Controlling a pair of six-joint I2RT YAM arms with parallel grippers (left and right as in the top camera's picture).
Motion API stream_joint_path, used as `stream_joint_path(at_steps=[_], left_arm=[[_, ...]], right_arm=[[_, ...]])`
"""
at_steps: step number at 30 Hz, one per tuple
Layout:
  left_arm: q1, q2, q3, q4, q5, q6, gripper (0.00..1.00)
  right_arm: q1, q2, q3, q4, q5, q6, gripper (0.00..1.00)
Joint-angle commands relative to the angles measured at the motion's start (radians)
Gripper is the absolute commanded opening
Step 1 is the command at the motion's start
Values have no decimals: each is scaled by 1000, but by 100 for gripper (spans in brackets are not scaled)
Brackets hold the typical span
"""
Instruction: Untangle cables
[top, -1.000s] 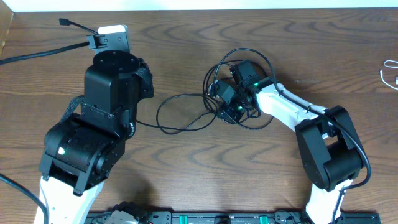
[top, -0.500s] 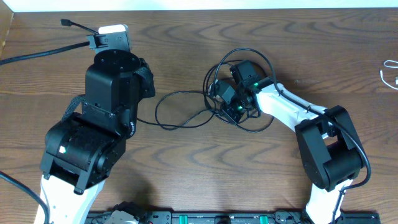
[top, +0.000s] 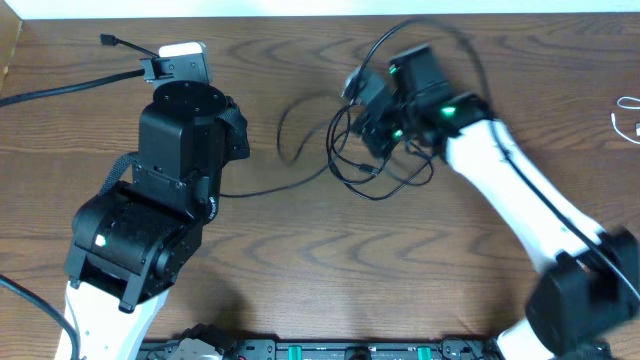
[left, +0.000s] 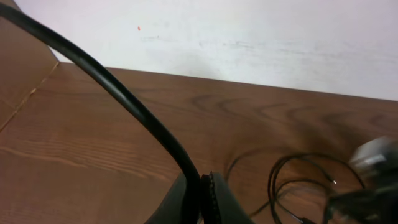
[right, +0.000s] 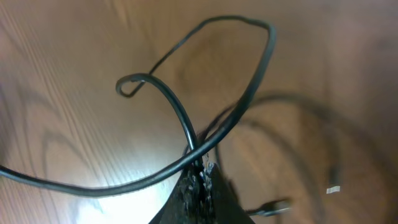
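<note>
A tangle of thin black cables (top: 385, 172) lies on the wooden table (top: 300, 250) right of centre. One strand (top: 270, 188) runs from it toward the left arm. My right gripper (top: 362, 92) is raised over the tangle, blurred. In the right wrist view its fingertips (right: 200, 167) are shut on a black cable (right: 180, 118) that loops above them. My left gripper (top: 152, 68) is at the far left, shut on a black cable (left: 124, 99) that runs to the tangle. That cable's plug end (top: 105, 40) sticks out behind the gripper.
A white cable (top: 628, 115) lies at the far right edge of the table. A pale wall (left: 249, 37) stands behind the table's far edge. The bulky left arm (top: 160, 200) covers the left part of the table.
The right arm has risen and swung toward the far edge with a black cable in its jaws. The loop in the middle of the table has been pulled smaller and toward the far edge. The left arm is still.
</note>
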Motion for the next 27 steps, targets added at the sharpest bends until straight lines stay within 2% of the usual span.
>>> stream_joint_path(at_steps=[1, 11, 27], left_arm=[[5, 5, 7, -4, -2, -7, 8], [5, 5, 7, -3, -2, -7, 8], [5, 5, 7, -4, -2, -7, 8]], right_arm=[[-32, -81, 34, -2, 19, 94, 1], [-108, -179, 143, 3, 33, 241, 1], [-113, -185, 536, 18, 58, 251, 1]])
